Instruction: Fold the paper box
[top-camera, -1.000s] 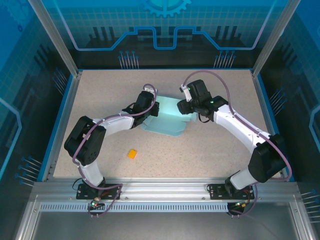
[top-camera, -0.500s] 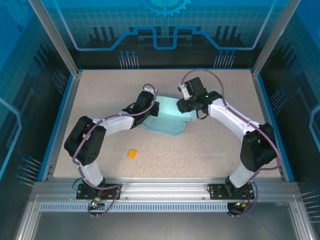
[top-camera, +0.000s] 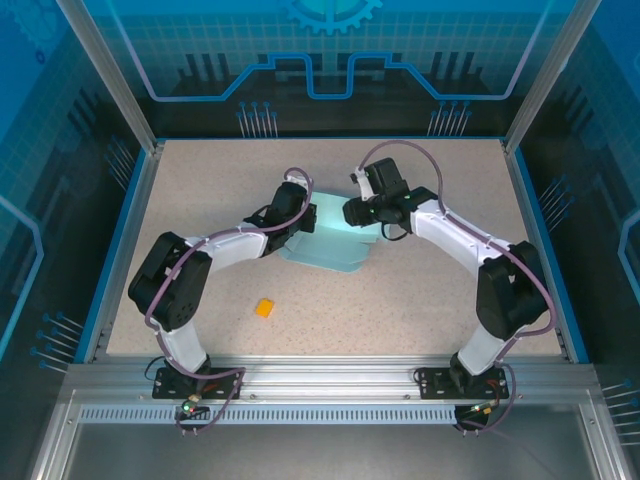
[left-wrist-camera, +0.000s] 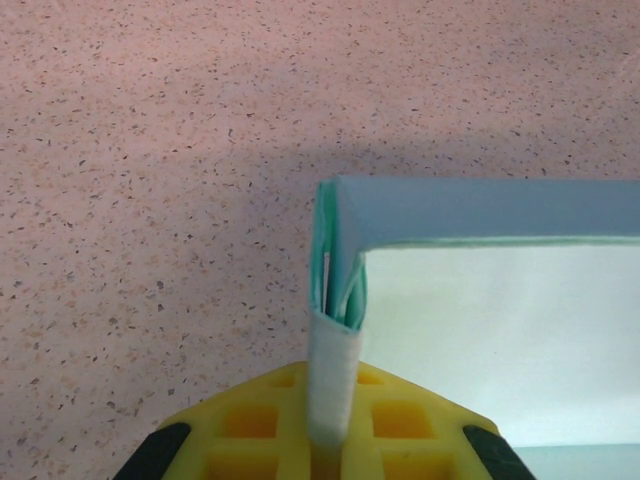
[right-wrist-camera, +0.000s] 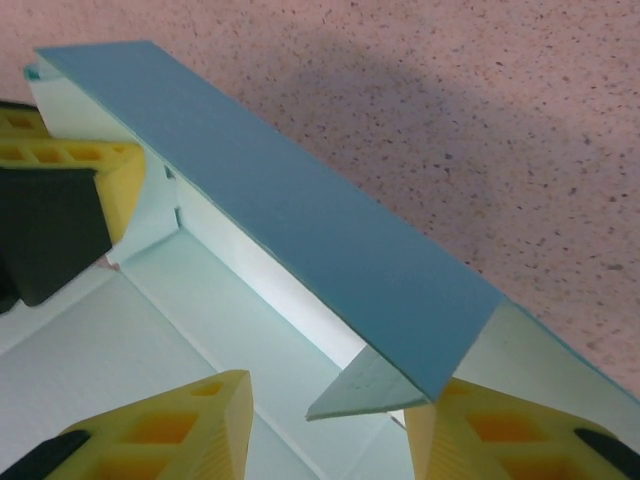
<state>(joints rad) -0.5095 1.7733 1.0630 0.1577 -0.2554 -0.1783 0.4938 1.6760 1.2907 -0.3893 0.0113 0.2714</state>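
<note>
The paper box (top-camera: 335, 242) is set mid-bench (top-camera: 430, 300), partly raised. One wall (left-wrist-camera: 480, 210) is pinched by the left claw (left-wrist-camera: 333, 395), pressed tight on the card. The right claw (right-wrist-camera: 330, 420) is held spread about a corner flap (right-wrist-camera: 365, 395). Should it be closed askew, the flap could be creased, or the wall dragged from the pinch.

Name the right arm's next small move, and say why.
Probably open the right gripper wider and shift it back to the right at the end of the paper box's raised wall. Its jaws stand only part open astride that end, while the left gripper is shut on the wall's other end.
</note>
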